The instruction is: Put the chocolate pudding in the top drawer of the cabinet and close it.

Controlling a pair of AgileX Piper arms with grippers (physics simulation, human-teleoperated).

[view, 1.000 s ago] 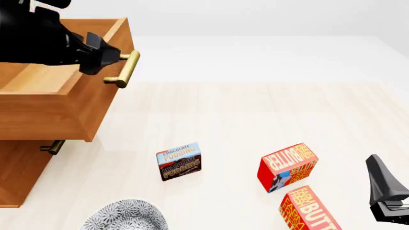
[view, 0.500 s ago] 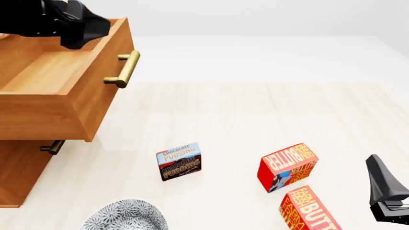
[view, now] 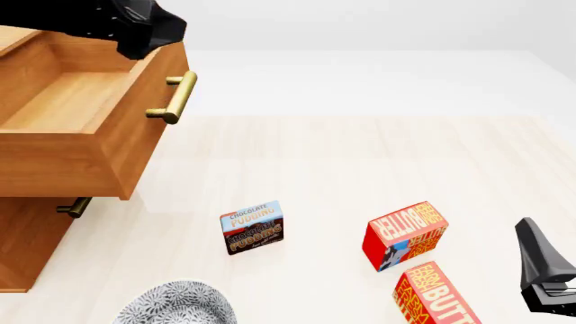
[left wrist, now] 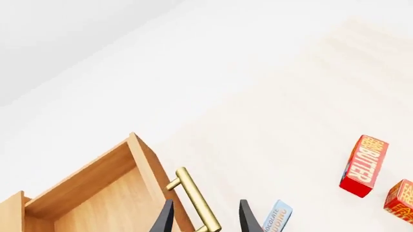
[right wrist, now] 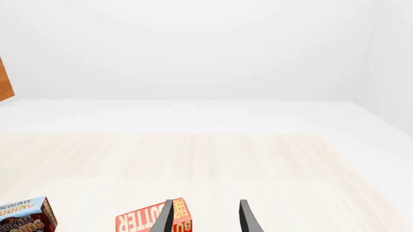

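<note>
The chocolate pudding (view: 252,227), a small blue and brown box, stands on the table in front of the cabinet (view: 25,237). It also shows in the left wrist view (left wrist: 276,218) and the right wrist view (right wrist: 24,218). The top drawer (view: 72,128) is pulled out and empty, with its brass handle (view: 177,97) free. My left gripper (view: 151,35) is open and empty, above the drawer's front edge; in the left wrist view (left wrist: 206,220) the handle (left wrist: 193,200) shows between its fingers, well below them. My right gripper (view: 545,271) is open and empty at the near right.
Two red-and-orange butter boxes (view: 405,235) (view: 438,297) stand right of the pudding, close to my right gripper. A patterned grey plate (view: 177,308) lies at the near edge. A lower drawer handle (view: 74,206) sticks out under the open drawer.
My left gripper has left the drawer handle, risen and moved back over the drawer's front edge. The drawer stays open in place. The right arm has not moved.
</note>
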